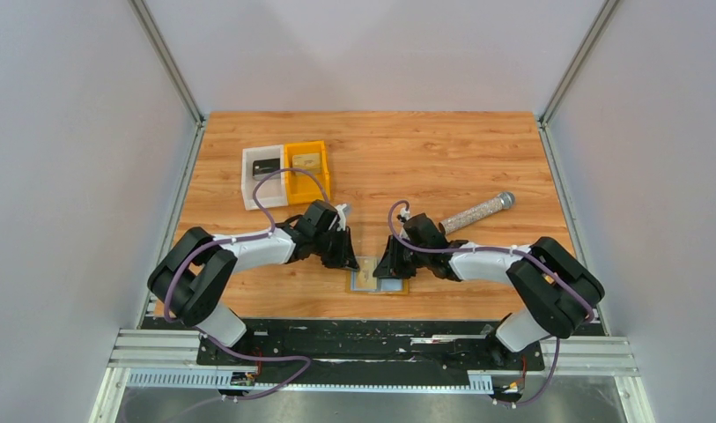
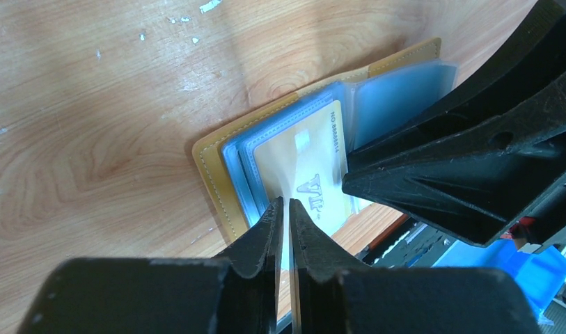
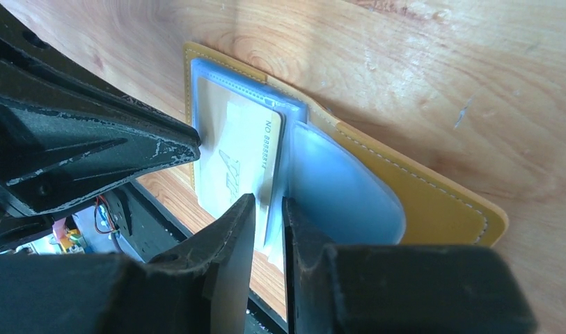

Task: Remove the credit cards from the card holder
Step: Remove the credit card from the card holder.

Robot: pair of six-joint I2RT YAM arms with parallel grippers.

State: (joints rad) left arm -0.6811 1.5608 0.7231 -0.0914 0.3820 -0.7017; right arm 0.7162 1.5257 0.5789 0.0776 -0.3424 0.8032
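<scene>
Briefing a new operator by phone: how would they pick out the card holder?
On the wooden table, look at the near edge, between the left end effector and right end effector. The mustard-tan folding card holder lies open. Unlike the orange plastic bin behind, it shows pale-blue sleeves and a cream card.

tan card holder, light-blue inside; cream card

On the wooden desk, a white plastic bin touches an orange plastic bin at far left. A speckled clear tube with a grey cap lies at right.
</scene>
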